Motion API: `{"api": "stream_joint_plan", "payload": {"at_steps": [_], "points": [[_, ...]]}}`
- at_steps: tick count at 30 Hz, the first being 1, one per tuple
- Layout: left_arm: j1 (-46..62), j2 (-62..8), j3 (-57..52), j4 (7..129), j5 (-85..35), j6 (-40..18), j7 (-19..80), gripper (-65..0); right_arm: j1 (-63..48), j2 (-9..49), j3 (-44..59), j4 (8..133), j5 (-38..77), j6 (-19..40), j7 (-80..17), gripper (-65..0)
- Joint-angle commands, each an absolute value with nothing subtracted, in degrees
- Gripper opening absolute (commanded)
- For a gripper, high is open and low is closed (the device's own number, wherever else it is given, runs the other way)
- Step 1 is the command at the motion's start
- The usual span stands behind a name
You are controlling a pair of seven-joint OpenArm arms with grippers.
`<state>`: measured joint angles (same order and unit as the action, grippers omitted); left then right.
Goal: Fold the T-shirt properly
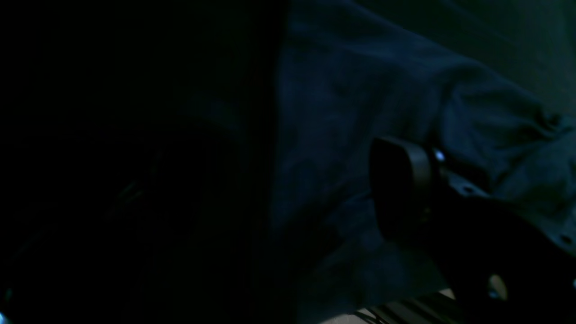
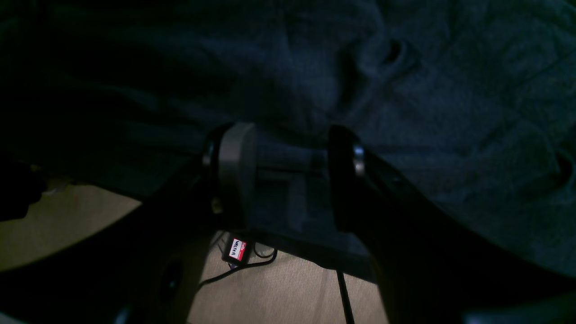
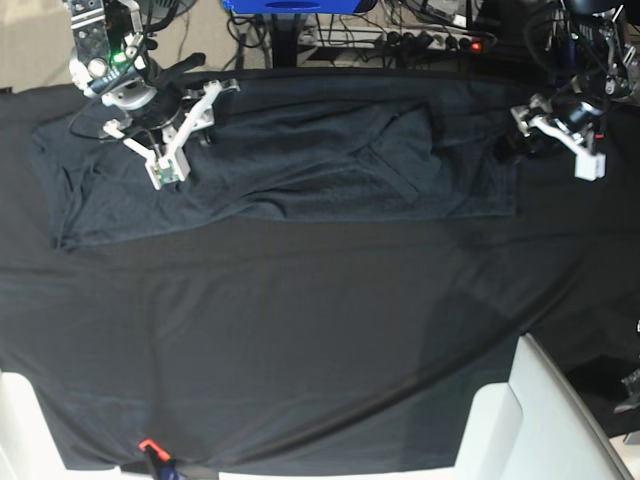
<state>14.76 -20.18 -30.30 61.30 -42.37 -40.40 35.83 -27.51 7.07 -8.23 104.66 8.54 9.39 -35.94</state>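
Note:
The dark charcoal T-shirt [image 3: 300, 170] lies spread along the far side of the table, with a folded-over flap near its right end. My right gripper [image 3: 195, 133] hovers over the shirt's left part, near a sleeve. In the right wrist view the right gripper [image 2: 288, 175] stands open with rumpled shirt fabric [image 2: 450, 90] showing between its fingers. My left gripper [image 3: 555, 143] sits just past the shirt's right edge, fingers spread apart. The left wrist view is very dark and shows one finger [image 1: 400, 189] over wrinkled shirt cloth [image 1: 360, 90]. Its other finger is lost in shadow.
A smooth black tablecloth [image 3: 300, 350] covers the table. A white box-like object [image 3: 540, 420] stands at the near right corner. Cables and a power strip [image 3: 430, 38] run behind the far edge. Beige floor [image 2: 292, 292] with a cable shows below the right gripper.

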Motion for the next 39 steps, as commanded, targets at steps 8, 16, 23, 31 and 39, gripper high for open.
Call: {"api": "stream_joint_plan", "payload": {"at_steps": [8,16,23,31,39], "points": [[14.5,-16.8,-27.0,62.5,-33.4,-40.0,37.8,-11.8,-27.5,7.2,-8.1,105.3,8.7,9.3,-34.9,-39.9],[14.6,-16.8,-26.9,61.9,-33.4,-40.0,37.8,-45.9,-27.4,7.2,-7.8,105.3,8.7,9.3,-34.9,-39.9],[13.8,-16.8,-25.0,61.8,-33.4,-40.0,37.8,-65.0,-27.3,7.2,-7.7,105.3,8.7,9.3,-34.8,-39.9],[10.7,-21.1,-30.5,61.1,-33.4,-40.0,37.8,-65.0,-27.3,7.1,-7.7,105.3,8.7,9.3,-34.8,-39.9],[10.9,-25.4,-33.0,61.7,-33.4,-40.0,37.8,-65.0,-27.4,7.1,-7.7,105.3,8.7,9.3,-34.8,-39.9]]}}
